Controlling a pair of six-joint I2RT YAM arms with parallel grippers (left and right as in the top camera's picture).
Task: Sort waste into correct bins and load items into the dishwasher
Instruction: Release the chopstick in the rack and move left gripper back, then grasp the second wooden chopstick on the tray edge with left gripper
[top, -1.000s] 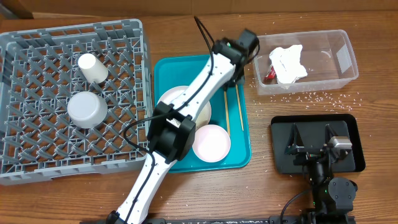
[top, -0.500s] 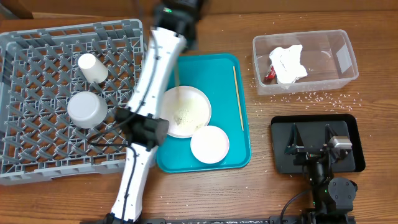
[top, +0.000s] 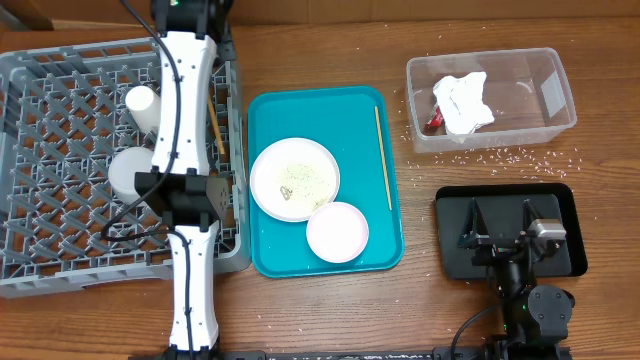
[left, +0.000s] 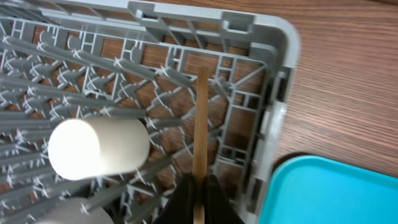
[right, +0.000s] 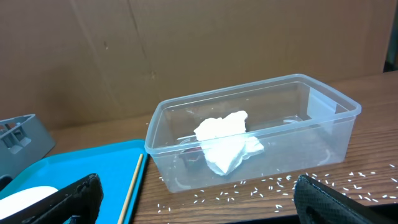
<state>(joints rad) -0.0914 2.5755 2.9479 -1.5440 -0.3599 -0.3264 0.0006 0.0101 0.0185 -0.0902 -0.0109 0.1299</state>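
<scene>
Left gripper is clamped on a thin wooden chopstick, over the right side of the grey lattice dish rack.

Racked: small white cup, white round bowl.

Not yet loaded: white dinner plate and smaller white bowl, on the teal serving tray.

Crumpled white napkin and red wrapper lie in the clear plastic tub. White rice grains are loose on the table.

Right gripper rests spread wide.

Roughly halfway.

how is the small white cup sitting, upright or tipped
Tipped: the small white cup lies on its side on the grey plastic dish rack.
</scene>
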